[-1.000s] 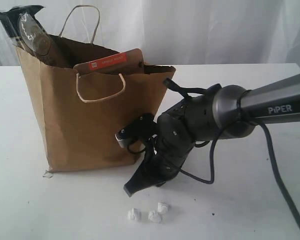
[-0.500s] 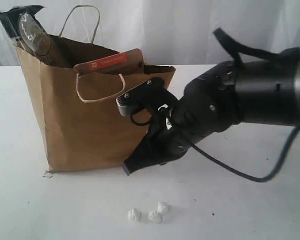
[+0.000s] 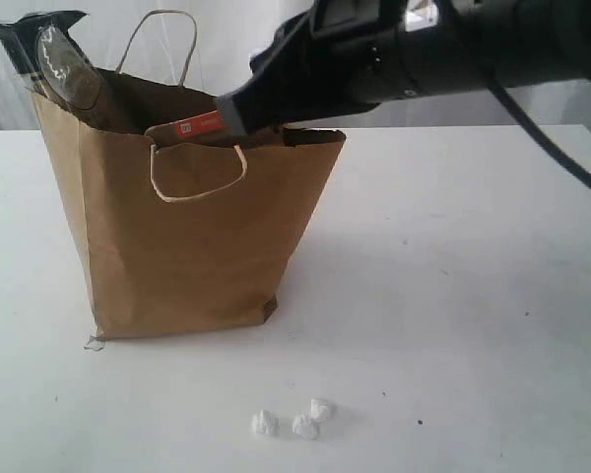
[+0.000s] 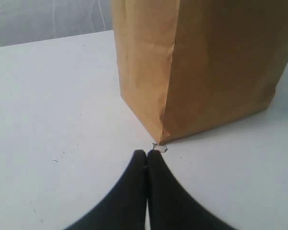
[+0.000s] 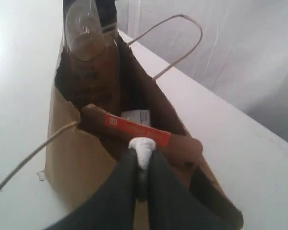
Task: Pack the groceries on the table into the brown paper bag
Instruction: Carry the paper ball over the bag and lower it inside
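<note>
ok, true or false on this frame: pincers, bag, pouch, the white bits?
1. The right pincer is pinching a white lump above the open brown paper bag. True.
2. The bag lies tipped on its side. False: it stands upright on the table.
3. The left pincer is open. False: it is shut and empty, held up above the table, away from the bag.
4. Three white lumps lie on the table in front of the bag. True.
5. The orange-labelled pouch lies on the table beside the bag. False: it is in the bag, with its top edge poking out.
</note>
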Tool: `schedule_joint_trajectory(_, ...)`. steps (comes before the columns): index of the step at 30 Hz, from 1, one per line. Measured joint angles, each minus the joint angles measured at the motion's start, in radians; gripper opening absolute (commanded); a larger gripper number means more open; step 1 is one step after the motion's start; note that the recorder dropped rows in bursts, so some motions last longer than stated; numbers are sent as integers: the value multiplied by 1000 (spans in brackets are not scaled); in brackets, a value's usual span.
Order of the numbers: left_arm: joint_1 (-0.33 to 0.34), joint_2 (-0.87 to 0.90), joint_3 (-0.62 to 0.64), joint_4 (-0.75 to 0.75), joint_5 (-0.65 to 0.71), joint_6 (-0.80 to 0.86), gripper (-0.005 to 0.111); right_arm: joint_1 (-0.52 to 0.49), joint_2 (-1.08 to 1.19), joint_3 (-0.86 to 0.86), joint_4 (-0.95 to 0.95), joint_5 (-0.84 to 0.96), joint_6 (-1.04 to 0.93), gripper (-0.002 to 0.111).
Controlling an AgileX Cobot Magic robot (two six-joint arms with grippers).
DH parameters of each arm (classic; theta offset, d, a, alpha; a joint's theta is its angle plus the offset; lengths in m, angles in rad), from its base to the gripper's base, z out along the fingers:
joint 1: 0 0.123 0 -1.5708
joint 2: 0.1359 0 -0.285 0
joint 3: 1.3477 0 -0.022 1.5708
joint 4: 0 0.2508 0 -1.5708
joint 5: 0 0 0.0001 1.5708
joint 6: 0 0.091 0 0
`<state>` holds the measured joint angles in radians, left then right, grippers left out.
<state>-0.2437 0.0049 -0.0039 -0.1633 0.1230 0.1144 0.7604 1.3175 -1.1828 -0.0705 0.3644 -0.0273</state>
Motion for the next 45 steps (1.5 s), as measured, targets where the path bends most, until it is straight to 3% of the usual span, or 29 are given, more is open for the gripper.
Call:
schedule_joint_trajectory(18,0,0,0,0,0,0,0,-58,222,-133,-12,91,-20,0)
schedule_joint_trajectory(28,0,0,0,0,0,0,0,10,271,-296,21,0,-61,0)
schedule_joint_trajectory(36,0,0,0,0,0,0,0,26,410,-413,71,91,-89,0)
schedule_joint_trajectory(45,0,0,0,0,0,0,0,57,427,-432,96,103,-121,0)
